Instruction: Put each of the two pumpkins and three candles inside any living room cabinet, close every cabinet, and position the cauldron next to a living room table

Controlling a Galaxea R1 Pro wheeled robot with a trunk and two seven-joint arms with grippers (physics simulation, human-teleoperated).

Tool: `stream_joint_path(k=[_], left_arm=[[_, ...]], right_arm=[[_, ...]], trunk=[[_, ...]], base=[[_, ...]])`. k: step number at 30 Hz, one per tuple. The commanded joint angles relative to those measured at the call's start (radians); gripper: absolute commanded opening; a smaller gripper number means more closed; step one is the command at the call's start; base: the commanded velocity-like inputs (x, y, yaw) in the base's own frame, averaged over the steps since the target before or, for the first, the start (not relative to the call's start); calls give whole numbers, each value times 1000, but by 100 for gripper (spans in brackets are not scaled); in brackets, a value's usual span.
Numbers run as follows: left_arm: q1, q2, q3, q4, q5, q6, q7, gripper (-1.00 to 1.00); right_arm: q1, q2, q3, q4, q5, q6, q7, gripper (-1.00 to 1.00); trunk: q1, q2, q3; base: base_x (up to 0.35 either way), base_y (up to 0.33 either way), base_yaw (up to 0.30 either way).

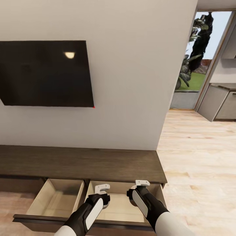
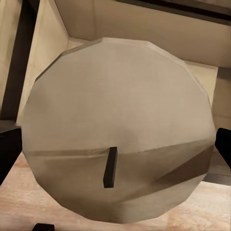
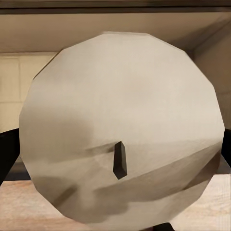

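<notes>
- Each wrist view shows a stubby grey-beige candle (image 2: 118,130) (image 3: 122,127) clamped in the left end effector (image 1: 102,196) and right end effector (image 1: 139,193).
- Head view: both hang over the long dark-brown wood cabinet's (image 1: 82,162) open pale drawer at 6 o'clock, the candles there mostly hidden.

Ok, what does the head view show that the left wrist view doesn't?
Head view alone: the TV on the wall, the cabinet top, two open drawers, both arms over the right-hand drawer, the right pincer, and a doorway with plants.
Left wrist view alone: a candle end-on with its dark wick, held between the left pincer's fingers.
Both: the left pincer and pale drawer insides.
</notes>
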Motion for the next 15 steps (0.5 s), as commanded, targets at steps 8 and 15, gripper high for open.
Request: stream_joint_path(k=[8, 15], left_arm=[[-2, 0, -5, -27, 11, 18, 10, -100], [-3, 1, -5, -40, 10, 26, 9, -100]], right_arm=[[-1, 0, 2, -4, -7, 3, 7, -100], [-1, 0, -5, -5, -11, 4, 73, -100]], trunk=[[31, -57, -26], [58, -106, -48]], base=[[0, 0, 0], [0, 0, 0]])
